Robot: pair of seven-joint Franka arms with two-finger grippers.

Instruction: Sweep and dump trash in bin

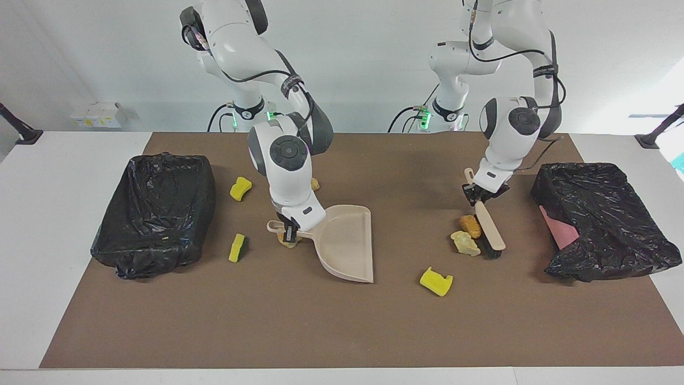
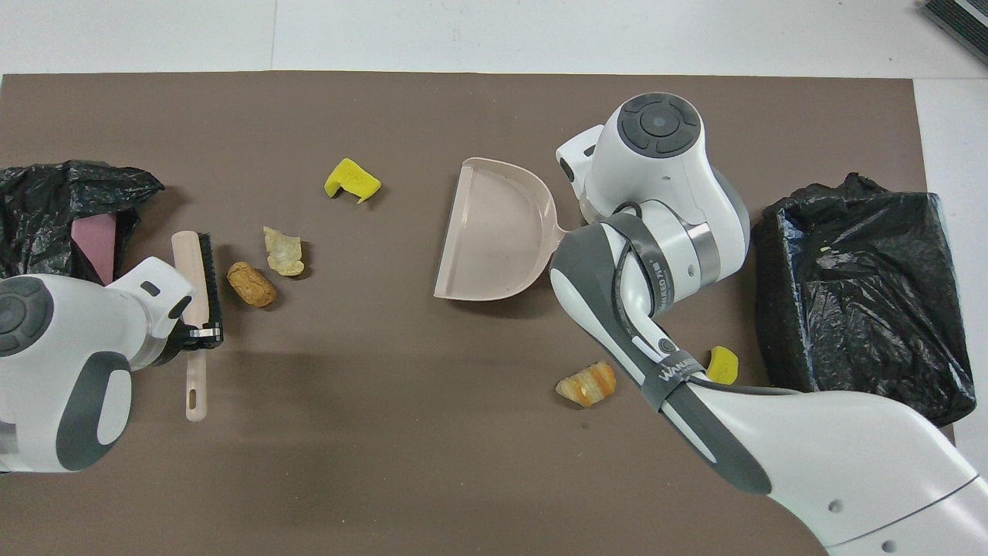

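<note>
Brown mat (image 1: 342,331), right gripper (image 1: 289,231) clasping dustpan (image 1: 344,243)

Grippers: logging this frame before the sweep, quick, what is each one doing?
Left gripper: shut on the brush handle.
Right gripper: shut on the dustpan handle.

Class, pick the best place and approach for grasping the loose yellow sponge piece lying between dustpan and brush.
Grip the yellow sponge piece across its two long flat sides, coming straight down from above: it lies flat on the mat with clear space all round, and its notched end gives poor contact.
</note>
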